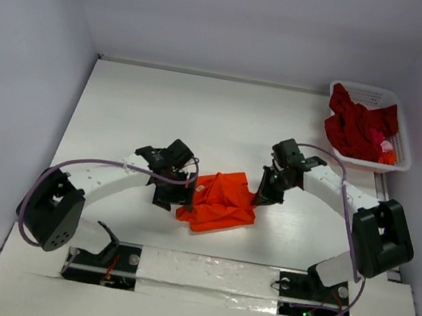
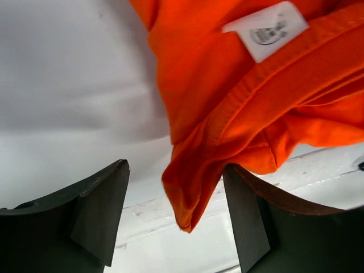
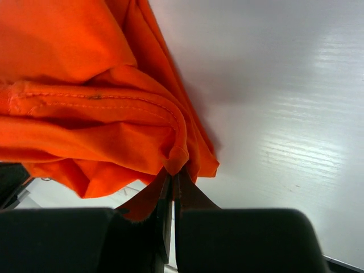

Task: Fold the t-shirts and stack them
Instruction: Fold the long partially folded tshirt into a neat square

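Note:
A bright orange t-shirt [image 1: 222, 200] lies bunched on the white table between the two arms. Its white neck label [image 2: 266, 29] faces the left wrist camera. My left gripper [image 1: 172, 198] [image 2: 176, 213] stands open at the shirt's left edge; a loose fold [image 2: 190, 193] hangs between its fingers [image 2: 105, 213], resting against the right one. At the shirt's right edge my right gripper [image 1: 259, 199] [image 3: 173, 176] is shut on a pinch of orange cloth [image 3: 177, 156]. Dark red t-shirts [image 1: 358, 126] are heaped in the white basket [image 1: 401, 162].
The white lattice basket sits at the back right corner, with small pink and orange items [image 1: 383, 148] among the red cloth. Grey walls [image 1: 26, 54] close in the table on three sides. Both arm bases [image 1: 105, 258] stand at the near edge.

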`<state>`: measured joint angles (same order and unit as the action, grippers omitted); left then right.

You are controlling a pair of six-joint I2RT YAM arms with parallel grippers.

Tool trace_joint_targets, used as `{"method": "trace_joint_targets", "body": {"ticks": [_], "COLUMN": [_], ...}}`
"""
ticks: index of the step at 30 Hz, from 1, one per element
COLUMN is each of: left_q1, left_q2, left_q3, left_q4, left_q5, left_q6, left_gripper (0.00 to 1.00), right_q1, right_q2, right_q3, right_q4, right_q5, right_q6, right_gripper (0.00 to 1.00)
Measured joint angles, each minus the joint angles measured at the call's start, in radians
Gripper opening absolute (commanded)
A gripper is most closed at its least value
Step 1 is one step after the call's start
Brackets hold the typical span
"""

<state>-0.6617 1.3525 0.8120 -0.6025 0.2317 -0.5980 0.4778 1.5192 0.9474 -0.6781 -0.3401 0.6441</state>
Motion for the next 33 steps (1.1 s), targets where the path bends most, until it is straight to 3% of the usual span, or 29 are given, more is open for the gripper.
{"method": "trace_joint_targets", "body": {"ticks": [1,4,7,10,14,20,27,33], "left_q1": [0.000,0.000,0.001,0.001,0.001,0.001,0.001,0.001], "left_q2": [0.000,-0.024,-0.099,-0.203,-0.284,-0.242,-0.089,-0.067], "left_q3": [0.000,0.000,0.022,0.094,0.211,0.239,0.175,0.175], "left_q4": [-0.013,-0.063,-0.144,-0.199,-0.196,-0.159,-0.051,-0.010], "left_q5": [-0.005,-0.028,-0.061,-0.103,-0.140,-0.161,-0.169,-0.189], "left_q6": [0.005,0.015,0.006,-0.023,-0.056,-0.086,-0.103,-0.128], "left_gripper": [0.63,0.56,0.48,0.48,0.50,0.52,0.52,0.52], "right_q1": [0.001,0.006,0.014,0.021,0.028,0.060,0.157,0.211], "right_q2": [0.005,0.011,0.000,-0.047,-0.128,-0.147,0.084,0.246], "right_q3": [0.000,0.000,0.010,0.050,0.143,0.290,0.424,0.474], "right_q4": [-0.001,-0.011,-0.047,-0.107,-0.154,-0.193,-0.179,-0.180], "right_q5": [0.004,0.024,0.060,0.103,0.142,0.201,0.217,0.204], "right_q6": [0.000,-0.001,-0.004,-0.002,0.000,0.006,-0.019,-0.024], "right_gripper": [0.20,0.39,0.54,0.64,0.65,0.65,0.62,0.62]}}
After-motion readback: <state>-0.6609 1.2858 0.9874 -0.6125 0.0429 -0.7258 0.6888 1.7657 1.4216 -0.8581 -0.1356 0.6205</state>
